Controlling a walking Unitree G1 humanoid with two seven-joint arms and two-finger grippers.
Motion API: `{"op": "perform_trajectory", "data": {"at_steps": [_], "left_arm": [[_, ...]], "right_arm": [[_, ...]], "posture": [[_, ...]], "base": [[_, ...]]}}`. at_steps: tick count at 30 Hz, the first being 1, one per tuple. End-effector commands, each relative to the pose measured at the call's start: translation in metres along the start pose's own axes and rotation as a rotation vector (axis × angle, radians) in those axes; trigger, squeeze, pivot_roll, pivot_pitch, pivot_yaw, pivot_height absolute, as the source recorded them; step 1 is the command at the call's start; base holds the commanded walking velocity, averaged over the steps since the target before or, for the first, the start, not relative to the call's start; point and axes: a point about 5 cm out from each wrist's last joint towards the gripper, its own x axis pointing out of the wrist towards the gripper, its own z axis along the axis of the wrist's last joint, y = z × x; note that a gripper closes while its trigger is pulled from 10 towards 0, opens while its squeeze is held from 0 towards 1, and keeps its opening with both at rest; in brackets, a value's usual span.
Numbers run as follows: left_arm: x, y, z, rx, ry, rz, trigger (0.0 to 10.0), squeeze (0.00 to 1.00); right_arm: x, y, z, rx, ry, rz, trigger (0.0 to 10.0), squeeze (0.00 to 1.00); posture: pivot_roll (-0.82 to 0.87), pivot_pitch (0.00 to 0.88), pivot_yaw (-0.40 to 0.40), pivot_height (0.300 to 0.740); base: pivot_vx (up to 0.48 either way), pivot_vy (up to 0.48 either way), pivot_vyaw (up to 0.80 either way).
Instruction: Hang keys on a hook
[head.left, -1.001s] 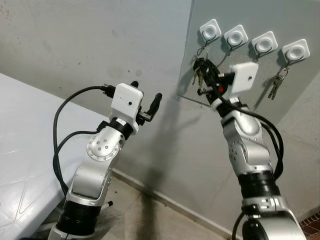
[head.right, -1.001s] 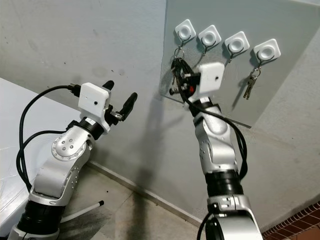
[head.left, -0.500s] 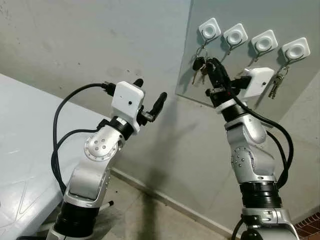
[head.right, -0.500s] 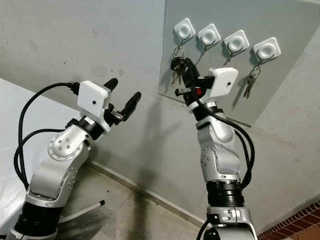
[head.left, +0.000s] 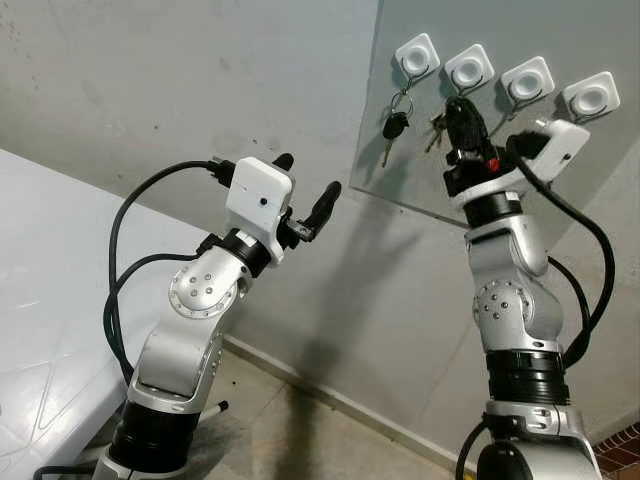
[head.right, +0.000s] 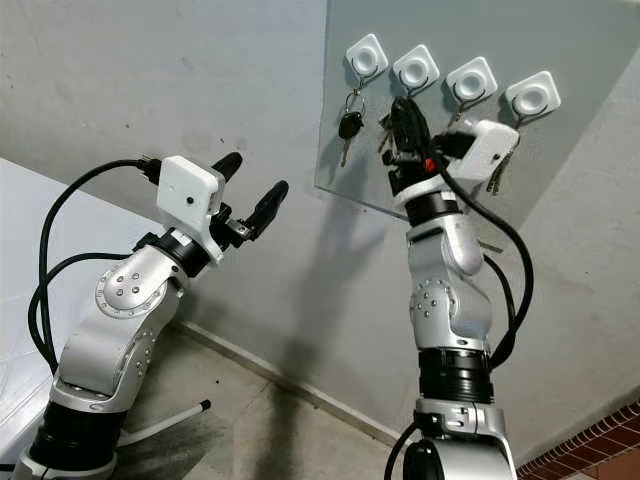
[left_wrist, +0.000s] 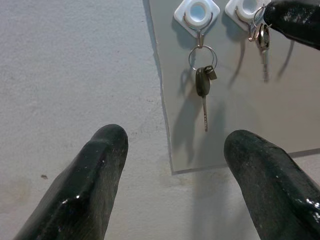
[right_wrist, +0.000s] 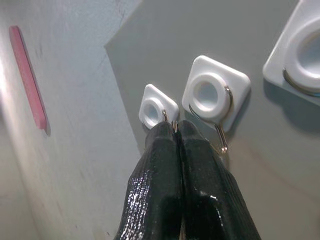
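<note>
We hold a key bunch at the second hook, ready to seat its ring.

The grey panel (head.left: 520, 170) carries four white hooks; the first hook (head.left: 417, 57) bears a black-headed key (head.left: 392, 128). Our right gripper (head.left: 462, 118), fingers pressed together on the keys (head.left: 438, 122), sits just below the second hook (head.left: 469, 70). We judge the next move needs the ring lowered over the wire, then release. Our left gripper (head.left: 305, 195) hovers apart, fingers spread wide. A second ago the right gripper was at the first hook; it has shifted to the second.
</note>
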Motion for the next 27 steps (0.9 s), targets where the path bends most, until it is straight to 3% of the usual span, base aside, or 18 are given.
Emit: {"op": "perform_trajectory", "data": {"at_steps": [1, 20, 21, 22, 27], "left_arm": [[0.002, -0.001, 0.009, 0.007, -0.027, -0.012, 10.0, 0.00], [0.000, 0.002, 0.011, 0.005, -0.027, 0.004, 10.0, 0.00], [0.001, 0.003, 0.012, 0.002, -0.027, 0.006, 10.0, 0.00], [0.001, 0.003, 0.012, 0.000, -0.024, 0.009, 10.0, 0.00], [0.001, 0.003, 0.012, -0.002, -0.023, 0.011, 10.0, 0.00]], "right_arm": [[0.006, 0.000, 0.006, 0.018, -0.017, 0.001, 10.0, 0.00], [0.001, -0.006, -0.006, 0.173, 0.027, -0.063, 10.0, 0.00], [-0.003, -0.007, -0.011, 0.225, 0.042, -0.086, 10.0, 0.00], [-0.010, -0.007, -0.020, 0.337, 0.059, -0.137, 10.0, 0.00], [-0.011, -0.005, -0.021, 0.348, 0.058, -0.128, 10.0, 0.00]], "posture": [[-0.07, 0.000, -0.027, 0.740], [-0.06, 0.000, -0.032, 0.740], [-0.07, 0.000, -0.028, 0.740], [-0.07, 0.000, -0.028, 0.740], [-0.07, 0.000, -0.026, 0.740]], "base": [[0.000, 0.000, 0.00], [0.000, 0.000, 0.00], [0.000, 0.000, 0.00], [0.000, 0.000, 0.00], [0.000, 0.000, 0.00]]}}
